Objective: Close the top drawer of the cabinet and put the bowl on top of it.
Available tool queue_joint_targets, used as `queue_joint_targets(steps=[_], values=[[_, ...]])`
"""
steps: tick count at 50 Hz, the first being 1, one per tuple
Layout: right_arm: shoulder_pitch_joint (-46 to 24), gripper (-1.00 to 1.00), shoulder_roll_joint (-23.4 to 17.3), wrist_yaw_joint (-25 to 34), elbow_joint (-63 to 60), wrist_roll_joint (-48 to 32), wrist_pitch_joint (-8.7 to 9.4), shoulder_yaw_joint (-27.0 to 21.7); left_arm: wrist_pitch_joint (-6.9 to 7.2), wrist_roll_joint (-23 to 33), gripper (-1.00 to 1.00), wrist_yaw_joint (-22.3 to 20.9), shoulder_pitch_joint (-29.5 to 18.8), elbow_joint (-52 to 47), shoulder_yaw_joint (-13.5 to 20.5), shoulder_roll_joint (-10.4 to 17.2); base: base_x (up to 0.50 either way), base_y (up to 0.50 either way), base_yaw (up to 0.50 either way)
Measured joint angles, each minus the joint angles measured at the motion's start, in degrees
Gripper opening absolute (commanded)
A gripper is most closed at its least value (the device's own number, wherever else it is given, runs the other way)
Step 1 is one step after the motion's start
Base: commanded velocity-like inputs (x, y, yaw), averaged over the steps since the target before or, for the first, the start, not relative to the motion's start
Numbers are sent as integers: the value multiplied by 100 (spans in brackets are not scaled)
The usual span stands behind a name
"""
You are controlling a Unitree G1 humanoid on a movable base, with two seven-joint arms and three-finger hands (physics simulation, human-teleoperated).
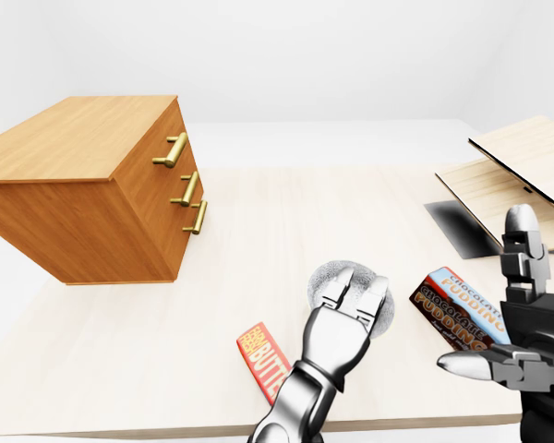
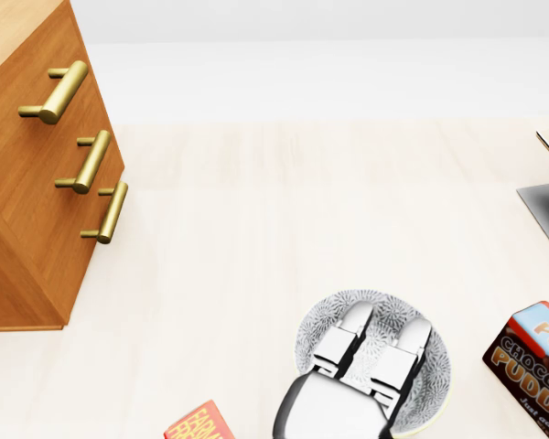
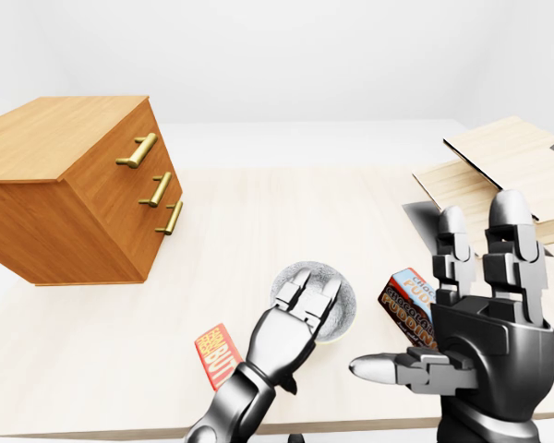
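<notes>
Head view: grey patterned bowl (image 2: 318,320) near pale wooden table's (image 2: 256,229) robot-side edge. Silver left hand (image 2: 361,366) over it, fingers bent down inside; grip cannot tell. Dark right hand (image 3: 480,323) spread wide, apart. Brown wooden cabinet (image 1: 92,185) at table's left edge, drawers flush.

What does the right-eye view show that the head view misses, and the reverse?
Only the right-eye view: the right hand, open and held up, the top of the cabinet, and wooden panels at right. Only the head view: the bowl close enough to show its speckled pattern. Both: the left hand over the bowl, the cabinet's three handles, the pudding box.
</notes>
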Motion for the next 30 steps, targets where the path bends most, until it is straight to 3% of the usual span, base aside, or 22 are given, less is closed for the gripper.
queue_joint_targets(steps=[30], values=[[22, 100, -6, 14, 57, -72, 0, 96, 0, -71, 100, 207, -273, 974, 469, -230, 0, 0, 0]])
